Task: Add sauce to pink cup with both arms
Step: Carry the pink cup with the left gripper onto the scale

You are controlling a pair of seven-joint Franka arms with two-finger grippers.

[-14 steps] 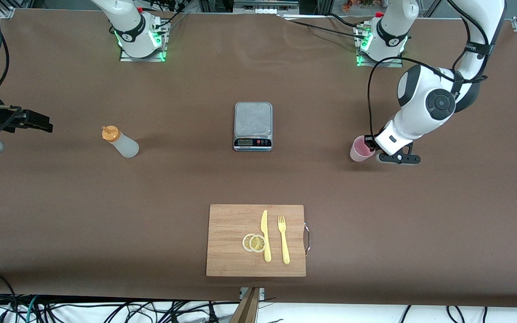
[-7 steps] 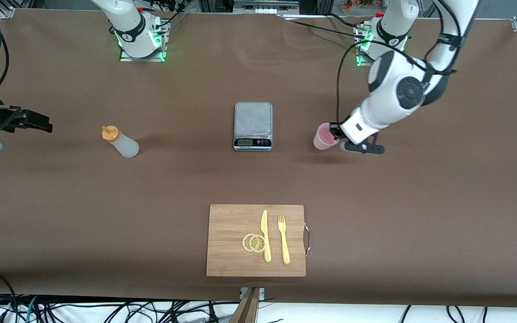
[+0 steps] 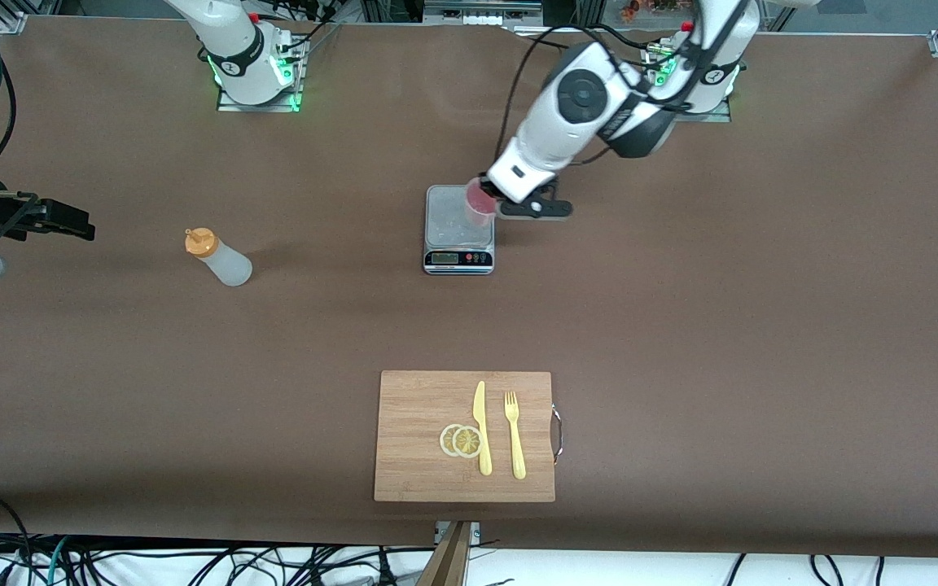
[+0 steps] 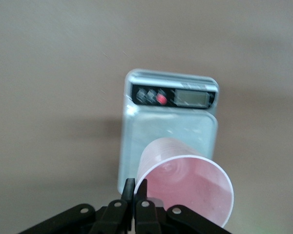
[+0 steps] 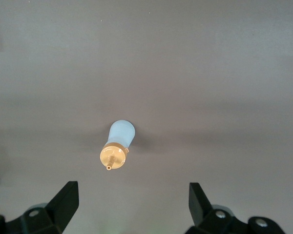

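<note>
The pink cup (image 3: 479, 203) hangs tilted over the steel plate of the scale (image 3: 458, 236), at the plate's edge toward the left arm's end. My left gripper (image 3: 492, 200) is shut on its rim. In the left wrist view the fingers (image 4: 130, 191) pinch the cup (image 4: 185, 187) wall, one inside and one outside, with the scale (image 4: 166, 126) below. The sauce bottle (image 3: 221, 256) stands toward the right arm's end of the table. My right gripper (image 3: 78, 224) waits open, apart from it. The right wrist view shows the bottle (image 5: 118, 146) past the open right gripper (image 5: 134, 195).
A wooden cutting board (image 3: 412, 456) lies nearer the front camera than the scale. It carries two lemon slices (image 3: 461, 440), a yellow knife (image 3: 481, 427) and a yellow fork (image 3: 515, 435). The arm bases (image 3: 253, 69) stand along the table's back edge.
My left arm has carried the pink cup from the left arm's end of the table to over the scale's plate. The right arm and the bottle have not moved.
</note>
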